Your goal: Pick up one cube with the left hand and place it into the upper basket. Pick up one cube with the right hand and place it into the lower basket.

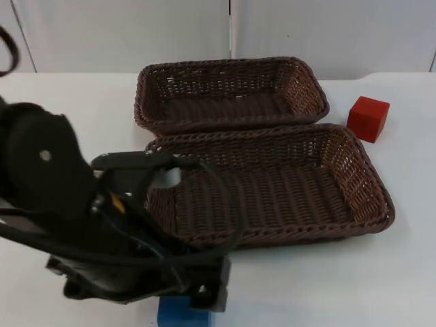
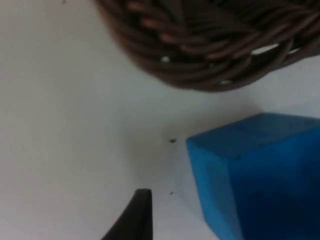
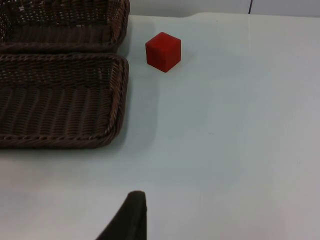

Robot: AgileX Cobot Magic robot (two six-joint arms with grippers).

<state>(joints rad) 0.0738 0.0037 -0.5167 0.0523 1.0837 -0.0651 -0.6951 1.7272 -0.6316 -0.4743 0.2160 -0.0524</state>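
A blue cube (image 1: pixel 178 314) lies at the table's front edge, just before the lower basket (image 1: pixel 371 197). My left gripper (image 1: pixel 196 298) hangs right over it. In the left wrist view the blue cube (image 2: pixel 260 175) sits close beside one black fingertip (image 2: pixel 136 216) with a gap between them, and the gripper is open and holds nothing. A red cube (image 1: pixel 368 118) stands to the right of the upper basket (image 1: pixel 231 119). The right arm waits, open, with one fingertip (image 3: pixel 134 215) well short of the red cube (image 3: pixel 163 51).
The two brown wicker baskets lie side by side, long edges touching. The lower basket's rim (image 2: pixel 210 55) is close to the blue cube. The left arm's bulk covers the table's left front. White table lies free right of the baskets (image 3: pixel 225 130).
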